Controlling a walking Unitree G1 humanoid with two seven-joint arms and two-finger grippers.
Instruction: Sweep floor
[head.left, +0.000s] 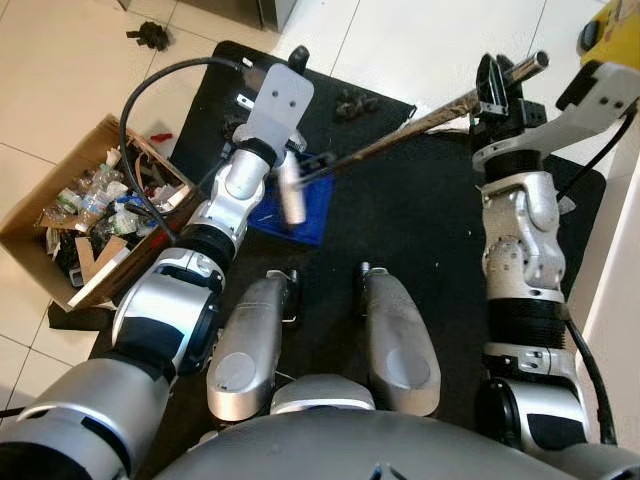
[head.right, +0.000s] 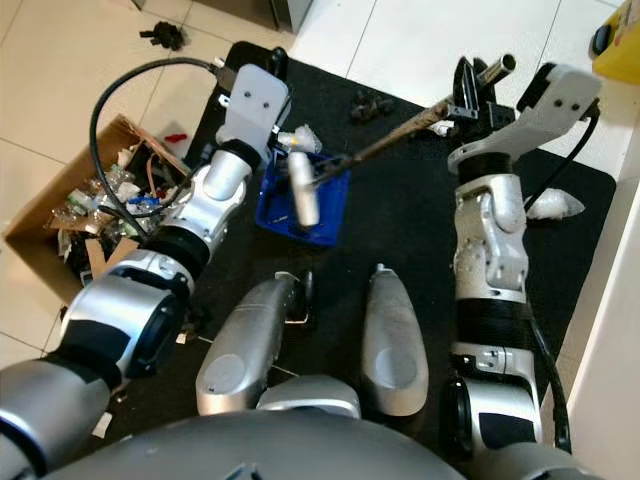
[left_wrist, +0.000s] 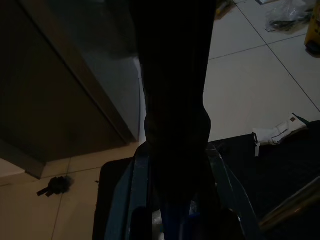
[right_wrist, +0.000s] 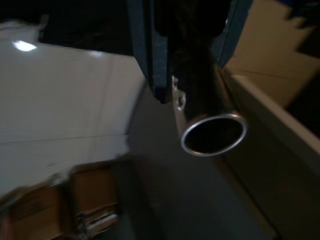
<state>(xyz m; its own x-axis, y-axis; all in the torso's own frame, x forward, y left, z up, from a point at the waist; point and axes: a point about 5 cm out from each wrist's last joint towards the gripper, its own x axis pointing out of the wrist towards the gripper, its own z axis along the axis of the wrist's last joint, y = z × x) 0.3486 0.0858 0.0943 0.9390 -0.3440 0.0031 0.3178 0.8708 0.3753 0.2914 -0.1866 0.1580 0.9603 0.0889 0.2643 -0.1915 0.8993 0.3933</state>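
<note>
On a black mat (head.left: 400, 210), beside a cardboard box (head.left: 60, 215) of rubbish, the right gripper (head.left: 497, 88) clamps a metal broom pole (head.left: 440, 112) that slants down to a blue dustpan (head.left: 300, 205), where the left gripper (head.left: 292, 190) grips its black handle (head.right: 302, 190).

Both arms reach forward, left gripper (head.left: 300, 160) and right gripper (head.left: 497, 88) jaws clamped.

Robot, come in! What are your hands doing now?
Right gripper shut on metal broom pole. Left gripper at blue plastic dustpan on black mat. Open cardboard trash box alongside.
</note>
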